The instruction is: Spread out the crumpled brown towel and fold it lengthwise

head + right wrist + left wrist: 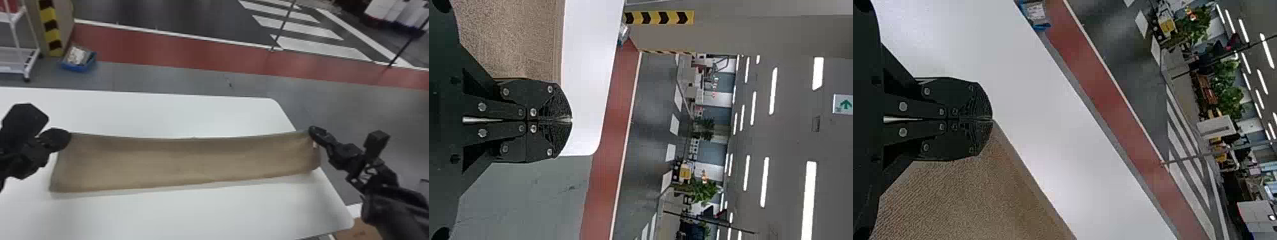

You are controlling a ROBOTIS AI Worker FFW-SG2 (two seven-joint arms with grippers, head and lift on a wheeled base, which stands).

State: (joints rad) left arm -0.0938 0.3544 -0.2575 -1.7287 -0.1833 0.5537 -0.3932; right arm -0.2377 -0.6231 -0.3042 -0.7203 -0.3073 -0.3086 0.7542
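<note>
Left gripper (67, 138): fingers pressed together on one far corner of the brown towel (178, 162). Right gripper (312, 130): likewise pinches the other far corner. Towel spans between the two, over the white table (191, 210); far edge sags slightly at mid-length. Handling, judged: light, soft, limp; rough weave probably resists slipping, nothing fragile. Slack likely makes it bunch. Best hold: both end corners, level, with even, gentle tension.

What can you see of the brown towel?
The towel is plain brown, woven-looking cloth, stretched into a long strip over the white table. The left gripper and right gripper pinch its upper corners; the top edge sags slightly between them. Whether its lower edge touches the table is unclear.
</note>
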